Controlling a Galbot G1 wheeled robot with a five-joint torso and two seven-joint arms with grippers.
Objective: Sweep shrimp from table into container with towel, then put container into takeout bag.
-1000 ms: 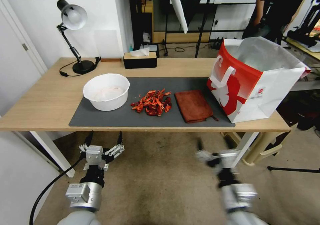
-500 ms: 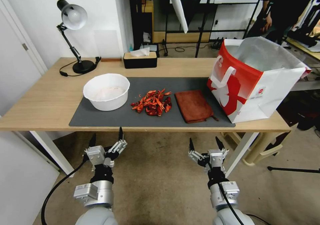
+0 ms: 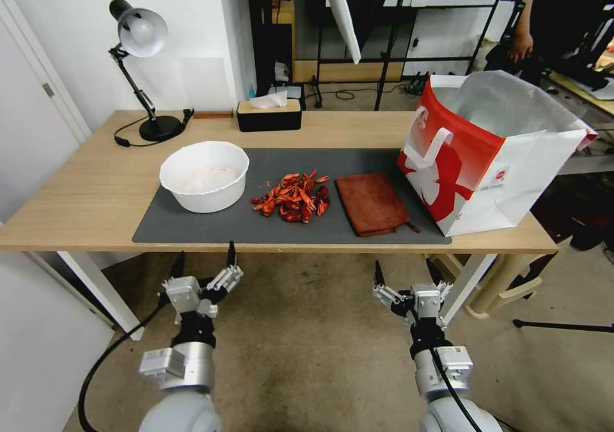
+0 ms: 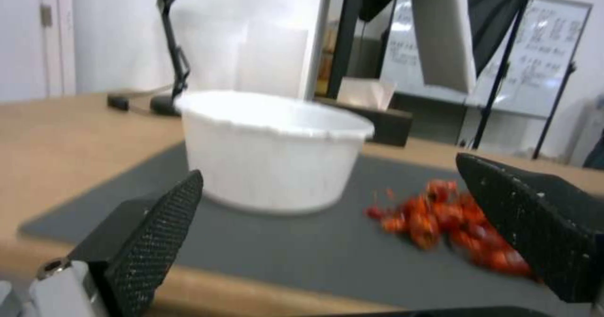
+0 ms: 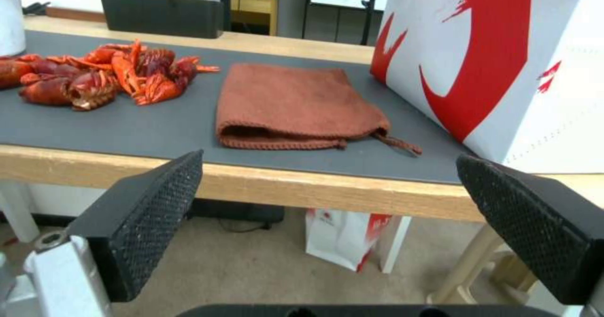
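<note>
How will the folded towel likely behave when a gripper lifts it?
The towel looks soft and folded flat on the mat, so it will probably droop and unfold. Likely light. Its napped surface should grip well; the corner loop may dangle.

Both arms reach forward, the left claw [image 3: 204,262] and right claw [image 3: 406,270] spread open, holding nothing.

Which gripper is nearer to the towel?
Right. The right gripper is open below the table's front edge, almost straight before the towel. The left gripper, also open, is further off, before the container.
</note>
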